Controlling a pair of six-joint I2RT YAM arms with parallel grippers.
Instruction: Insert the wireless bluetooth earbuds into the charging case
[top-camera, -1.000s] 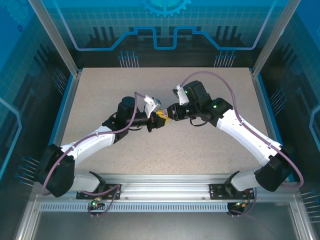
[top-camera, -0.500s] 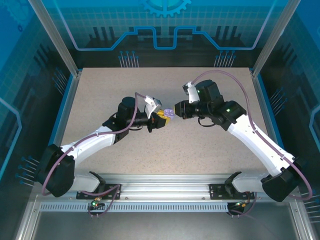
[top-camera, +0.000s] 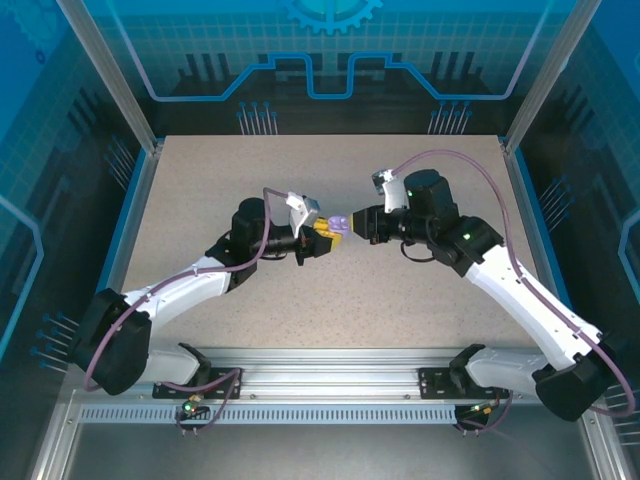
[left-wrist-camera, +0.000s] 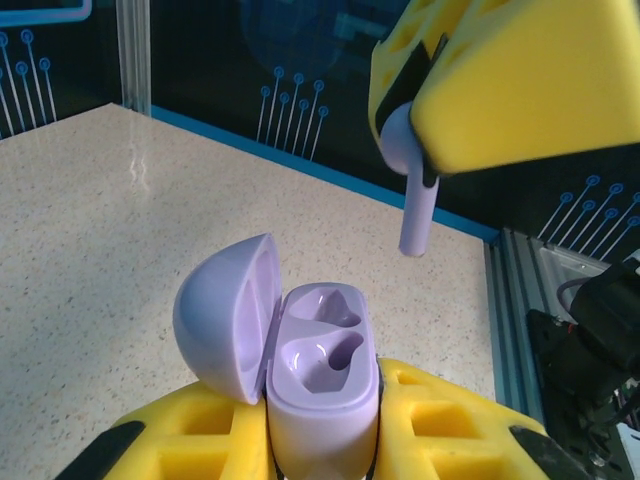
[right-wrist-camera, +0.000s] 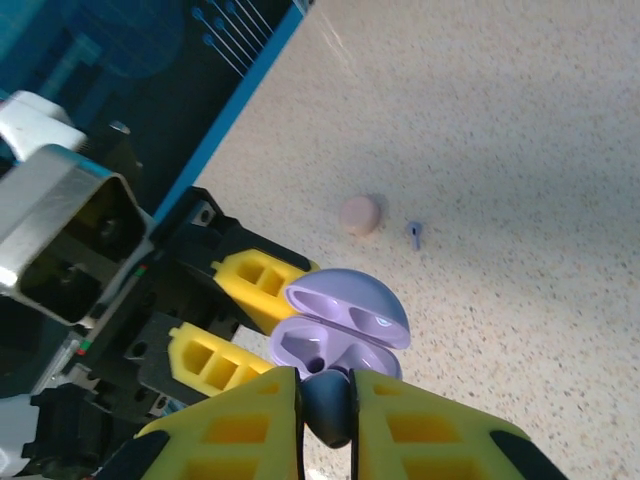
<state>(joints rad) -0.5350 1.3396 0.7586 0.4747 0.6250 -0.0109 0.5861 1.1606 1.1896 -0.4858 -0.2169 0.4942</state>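
From above, the left gripper (top-camera: 325, 236) clamps the open lilac charging case (top-camera: 339, 223) mid-table, with the right gripper (top-camera: 357, 224) just beside it and bare table (top-camera: 200, 190) all round. At the left wrist, a lilac earbud (left-wrist-camera: 413, 190) pinched in the right fingers (left-wrist-camera: 520, 80) hangs stem-down above the case's wells, not touching. At the right wrist the bud's stem is hidden behind the fingers; a pink case (right-wrist-camera: 360, 214) and a tiny blurred speck (right-wrist-camera: 415, 235) lie on the table beyond.
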